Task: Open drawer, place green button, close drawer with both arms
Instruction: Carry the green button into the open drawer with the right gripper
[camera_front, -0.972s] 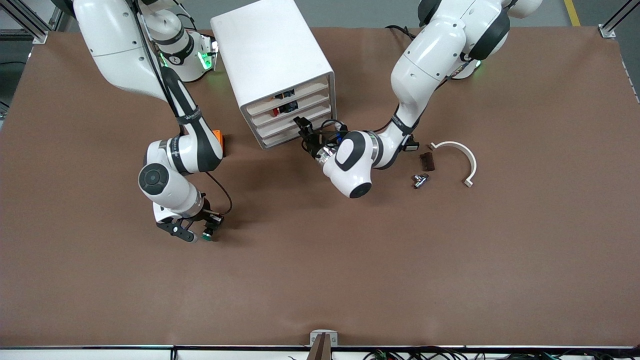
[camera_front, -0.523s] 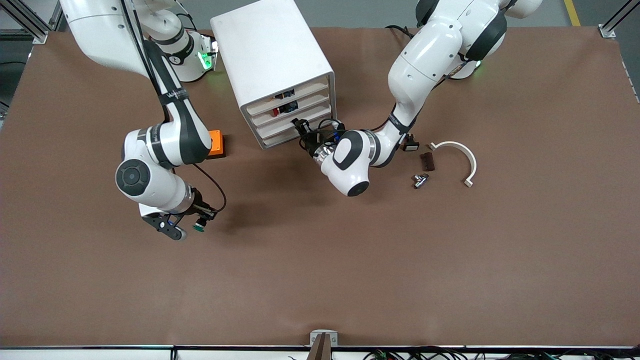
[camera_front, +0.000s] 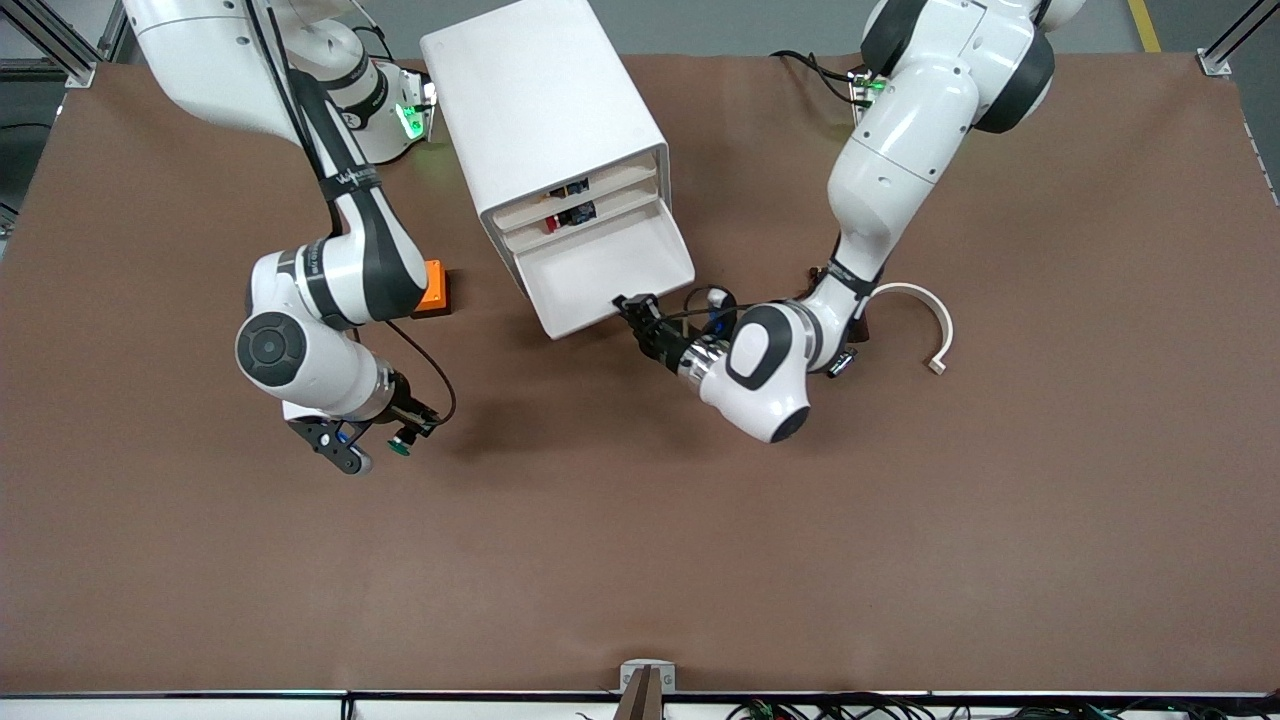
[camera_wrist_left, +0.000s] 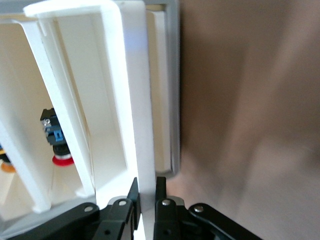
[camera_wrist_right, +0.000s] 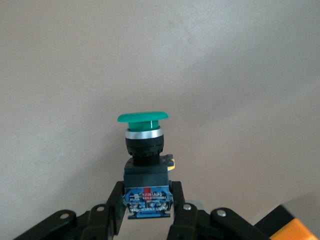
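The white drawer cabinet (camera_front: 540, 110) stands between the arms' bases. Its lowest drawer (camera_front: 610, 265) is pulled out and looks empty inside. My left gripper (camera_front: 633, 306) is shut on the front wall of that drawer (camera_wrist_left: 134, 100). In the left wrist view the left gripper (camera_wrist_left: 146, 187) has one finger on each side of the wall. My right gripper (camera_front: 385, 448) is shut on the black body of the green-capped button (camera_front: 400, 447) and holds it above the brown table, toward the right arm's end. In the right wrist view the button (camera_wrist_right: 144, 145) sticks out of the right gripper (camera_wrist_right: 148, 200), cap outward.
An orange box (camera_front: 432, 288) lies beside the cabinet, under the right arm. A white curved piece (camera_front: 925, 315) and a small metal part (camera_front: 845, 360) lie by the left arm's elbow. The upper drawers hold small parts (camera_front: 570, 190), one of them a red-capped button (camera_wrist_left: 59, 150).
The left gripper has pulled the lowest drawer out toward the front camera. The right gripper has moved up with the button.
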